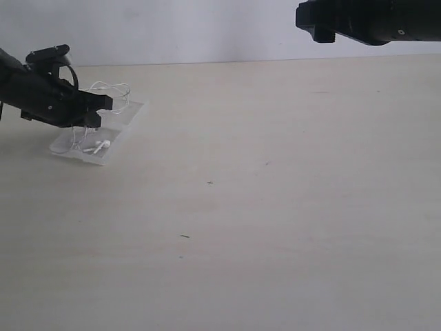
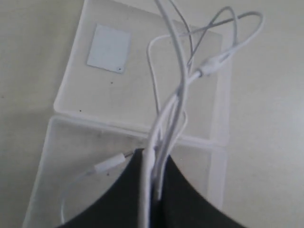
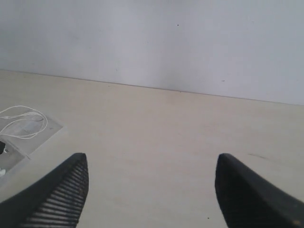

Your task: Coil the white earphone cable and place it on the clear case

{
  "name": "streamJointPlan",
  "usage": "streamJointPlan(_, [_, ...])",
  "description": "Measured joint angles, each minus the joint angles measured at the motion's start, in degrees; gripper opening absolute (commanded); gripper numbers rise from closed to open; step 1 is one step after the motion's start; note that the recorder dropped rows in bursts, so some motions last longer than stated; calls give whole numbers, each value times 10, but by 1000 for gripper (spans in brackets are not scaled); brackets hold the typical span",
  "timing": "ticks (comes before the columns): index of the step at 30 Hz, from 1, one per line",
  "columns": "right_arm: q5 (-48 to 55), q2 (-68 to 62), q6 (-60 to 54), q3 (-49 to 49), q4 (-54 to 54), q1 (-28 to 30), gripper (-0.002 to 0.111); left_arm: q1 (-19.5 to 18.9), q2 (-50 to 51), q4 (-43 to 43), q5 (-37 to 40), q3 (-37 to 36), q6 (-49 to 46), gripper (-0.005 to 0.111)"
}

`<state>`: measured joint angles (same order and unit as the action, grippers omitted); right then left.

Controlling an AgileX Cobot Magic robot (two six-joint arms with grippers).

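Your left hand (image 1: 94, 114) is pinched shut on a bunch of cable (image 1: 116, 91) strands, hanging right over the case (image 1: 129, 118) at the far left of the surface (image 1: 275, 207). That's the bit that matters: the case is straight below the hand, not off to one side. So I'd guess the coming move is a plain lower-and-let-go, not a carry.

The case lies open in two halves, with its long axis running near-left to far-right. The earbuds (image 1: 101, 145) are down on the near half and the loops arch over the far half. In the left wrist view the strands fan out from the hand across the hinge line. The plug (image 2: 111, 164) is on the half closer to the hand, and the remote (image 2: 213, 64) is up by the other half's rim. One loop looks like it pokes past that rim, so it could spring off when you release.

Your right hand (image 3: 151, 159) is spread wide, empty, up high at the far right and well apart. Left is clearly the nearer arm.
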<state>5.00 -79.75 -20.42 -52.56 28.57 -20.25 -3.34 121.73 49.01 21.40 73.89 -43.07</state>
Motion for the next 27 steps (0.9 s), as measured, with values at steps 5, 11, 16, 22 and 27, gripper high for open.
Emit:
streamJointPlan(5, [0, 0, 0, 0, 0, 0, 70, 20, 10, 1, -6, 15, 0, 0])
streamJointPlan(11, [0, 0, 0, 0, 0, 0, 70, 41, 10, 1, -6, 37, 0, 0])
streamJointPlan(16, [0, 0, 0, 0, 0, 0, 70, 41, 10, -6, -7, 38, 0, 0])
streamJointPlan(22, [-1, 0, 0, 0, 0, 0, 70, 31, 10, -8, -7, 38, 3, 0])
streamJointPlan(27, [-1, 0, 0, 0, 0, 0, 70, 24, 10, -25, -6, 38, 27, 0])
